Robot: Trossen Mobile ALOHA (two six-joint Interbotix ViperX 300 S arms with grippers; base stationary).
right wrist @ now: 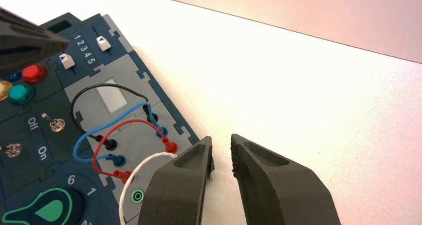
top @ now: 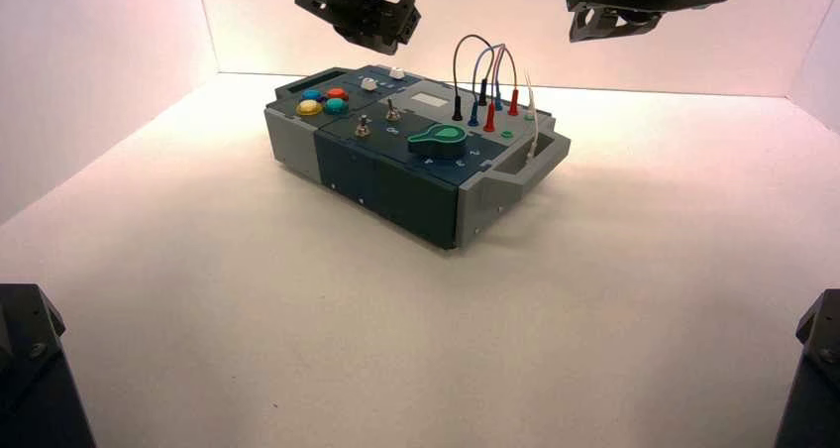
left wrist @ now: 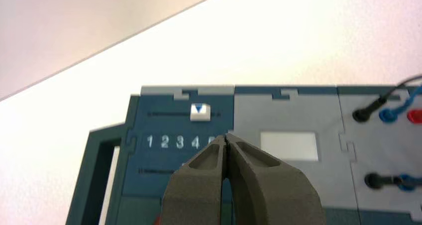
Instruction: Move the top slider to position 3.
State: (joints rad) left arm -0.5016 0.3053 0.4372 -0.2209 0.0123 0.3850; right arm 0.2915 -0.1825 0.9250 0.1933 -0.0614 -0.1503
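The task is judged to be at its approach stage, with the slider's move to position 3 not yet achieved. The left gripper [left wrist: 227,135] is held above the far part of the box [top: 386,185], near the sliders, its fingers pressed together with nothing seen between them. The top slider [left wrist: 200,112], a small white knob, is seen ahead of those fingertips and apart from them, in its slot along the box's far edge. By its pointer it is read at about 4, so roughly one step toward the lower numbers [left wrist: 172,142] appears to be left. For that, the closed tips would need to be lowered beside the knob, on its 5 side, and a short push made toward 3; with too long a push, 3 could be overrun. The lower white slider [right wrist: 67,61], nearer the coloured buttons, should be left untouched. The right gripper [right wrist: 222,138] is held idle beyond the wired end of the box, fingers slightly spread.
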